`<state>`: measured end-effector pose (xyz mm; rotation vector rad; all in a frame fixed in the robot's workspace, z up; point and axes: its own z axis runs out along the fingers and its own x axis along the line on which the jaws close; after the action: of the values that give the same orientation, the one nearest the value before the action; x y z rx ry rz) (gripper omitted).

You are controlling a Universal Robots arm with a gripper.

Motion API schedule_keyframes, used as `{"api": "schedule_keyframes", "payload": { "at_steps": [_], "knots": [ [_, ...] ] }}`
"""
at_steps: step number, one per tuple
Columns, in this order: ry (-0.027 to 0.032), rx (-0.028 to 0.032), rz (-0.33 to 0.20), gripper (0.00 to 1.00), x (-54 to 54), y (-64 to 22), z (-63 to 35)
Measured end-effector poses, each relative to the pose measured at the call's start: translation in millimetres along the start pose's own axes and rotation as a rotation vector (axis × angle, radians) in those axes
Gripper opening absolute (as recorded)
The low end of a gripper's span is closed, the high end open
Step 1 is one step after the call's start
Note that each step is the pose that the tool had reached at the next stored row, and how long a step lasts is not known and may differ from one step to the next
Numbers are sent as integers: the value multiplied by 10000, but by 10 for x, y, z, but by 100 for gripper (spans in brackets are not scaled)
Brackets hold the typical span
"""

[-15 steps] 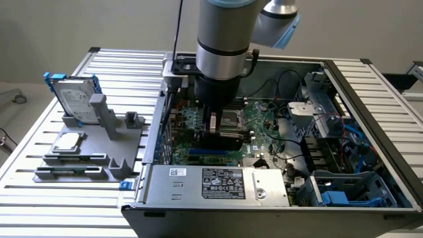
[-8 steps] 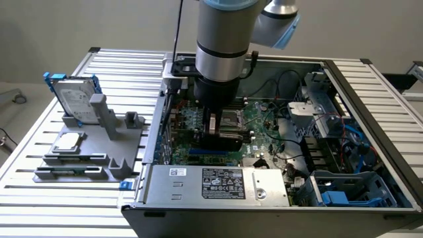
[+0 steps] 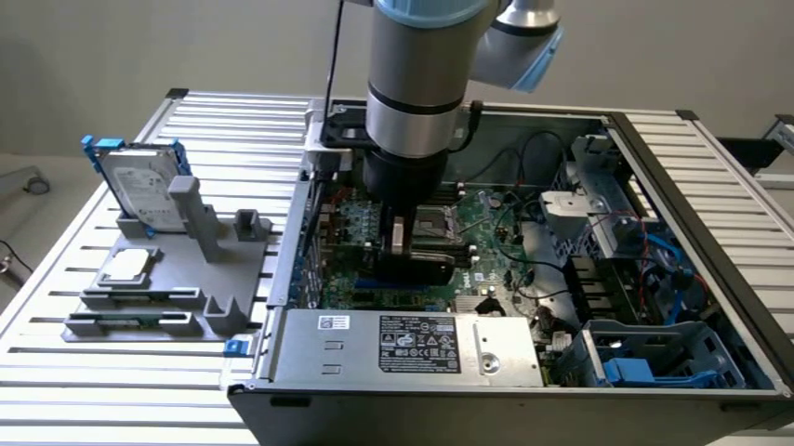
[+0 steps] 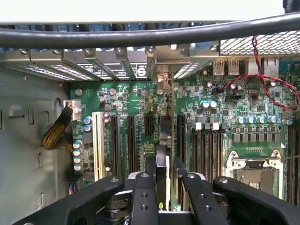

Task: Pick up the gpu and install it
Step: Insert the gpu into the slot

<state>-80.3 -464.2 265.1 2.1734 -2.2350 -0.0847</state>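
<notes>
My gripper [image 3: 404, 243] is down inside the open computer case [image 3: 694, 195], above the green motherboard [image 3: 490, 237]. It is shut on the gpu [image 3: 419, 269], a black card held upright under the wrist. In the wrist view the gpu [image 4: 162, 154] shows edge-on as a thin dark strip between the two black fingers [image 4: 143, 192]. It hangs over the row of long black expansion slots [image 4: 131, 140], near the slot beside the rear brackets [image 4: 112, 63]. Whether the card's edge touches a slot is hidden by the fingers.
A grey fixture [image 3: 199, 307] on the exterior view's left holds a silver hard drive with blue rails [image 3: 139, 186] and a square silver processor chip [image 3: 128, 266]. Inside the case are the empty processor socket [image 4: 253, 176], a red wire [image 4: 262, 77], the power supply [image 3: 410, 344] and drive cages [image 3: 657, 358].
</notes>
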Motion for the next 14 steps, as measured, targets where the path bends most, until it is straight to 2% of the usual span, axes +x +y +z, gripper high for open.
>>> {"api": "schedule_keyframes", "payload": {
  "at_steps": [14],
  "knots": [
    [3, -2, -59, 26, 2, 46, 31]
  ]
}}
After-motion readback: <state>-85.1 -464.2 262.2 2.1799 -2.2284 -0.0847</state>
